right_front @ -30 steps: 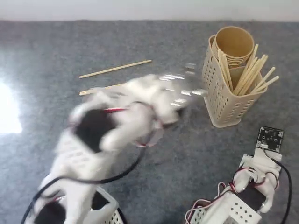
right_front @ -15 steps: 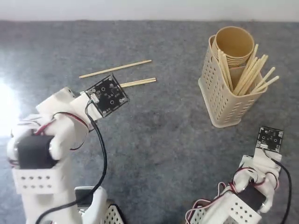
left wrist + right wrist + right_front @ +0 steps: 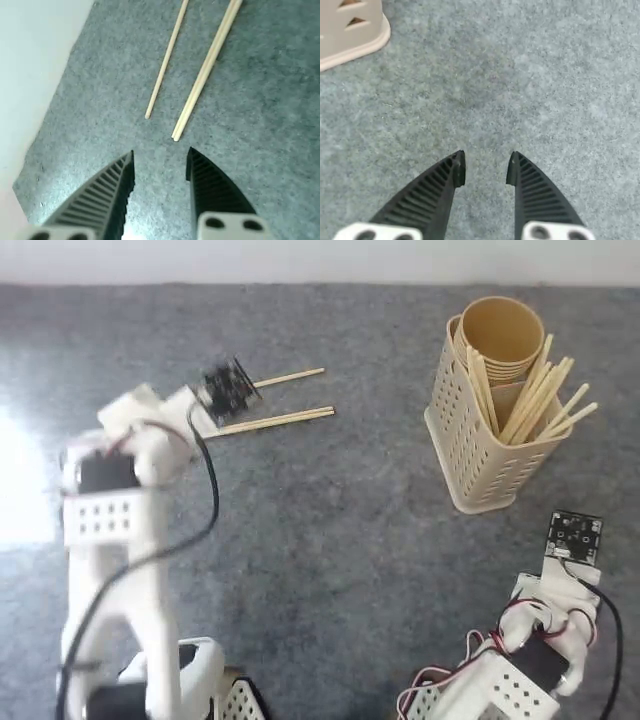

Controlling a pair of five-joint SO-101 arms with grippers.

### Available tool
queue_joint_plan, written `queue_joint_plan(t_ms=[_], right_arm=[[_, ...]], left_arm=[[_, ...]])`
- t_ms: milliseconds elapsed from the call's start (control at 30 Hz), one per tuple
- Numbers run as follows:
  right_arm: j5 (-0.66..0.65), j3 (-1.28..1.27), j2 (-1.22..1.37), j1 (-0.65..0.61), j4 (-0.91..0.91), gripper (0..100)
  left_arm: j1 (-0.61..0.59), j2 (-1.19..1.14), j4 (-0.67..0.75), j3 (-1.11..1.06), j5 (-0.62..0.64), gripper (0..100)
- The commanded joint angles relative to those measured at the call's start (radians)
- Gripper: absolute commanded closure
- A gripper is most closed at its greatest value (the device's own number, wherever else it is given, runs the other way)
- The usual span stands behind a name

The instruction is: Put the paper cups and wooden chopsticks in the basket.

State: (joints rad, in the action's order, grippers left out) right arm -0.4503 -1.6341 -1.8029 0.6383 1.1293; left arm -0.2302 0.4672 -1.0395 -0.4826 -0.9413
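In the high view my left arm stood at the left of the frame, with its wrist up in the upper left. The left gripper (image 3: 161, 152) had its jaws apart, with nothing between them. Two loose lots of wood lay on the grey mat in front of it. One was a single chopstick (image 3: 167, 55) and the other a pair of chopsticks (image 3: 205, 75), close beside it but not touching.

Both pointed away from the jaws, almost straight ahead. The near end of the pair sat well below the jaw tips, nearly in line with the gap. I thought a move down and forward would put that end between the jaws.

The left wrist view let me see the space between the tips and the stick ends. The high view let me see the way to the basket (image 3: 470, 460) in the upper right. It already held the paper cups (image 3: 500, 330) and many chopsticks.

The right gripper (image 3: 486, 156) was at the lower right. Its jaws were apart and empty, over bare mat near the basket. The left arm was much nearer the loose sticks.
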Motion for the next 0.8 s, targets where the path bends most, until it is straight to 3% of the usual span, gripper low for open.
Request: queue_joint_plan(t_ms=[0, 200, 400, 567, 767], right_arm=[[-0.015, 0.005, -0.013, -0.035, 0.002, 85.1], [-0.015, 0.005, -0.013, -0.035, 0.002, 85.1], [-0.015, 0.003, -0.013, -0.035, 0.002, 85.1], [-0.017, -0.002, -0.013, -0.035, 0.002, 85.1], [-0.018, -0.006, -0.013, -0.035, 0.002, 85.1]], left_arm=[[-0.037, -0.292, -0.003, 0.32, -0.014, 90], [-0.049, -0.727, -0.193, 0.842, -0.014, 97], [-0.041, -1.168, -0.382, 1.392, -0.048, 88], [-0.04, -1.521, -0.451, 1.819, -0.048, 80], [-0.005, -1.846, -0.486, 2.158, -0.049, 80]])
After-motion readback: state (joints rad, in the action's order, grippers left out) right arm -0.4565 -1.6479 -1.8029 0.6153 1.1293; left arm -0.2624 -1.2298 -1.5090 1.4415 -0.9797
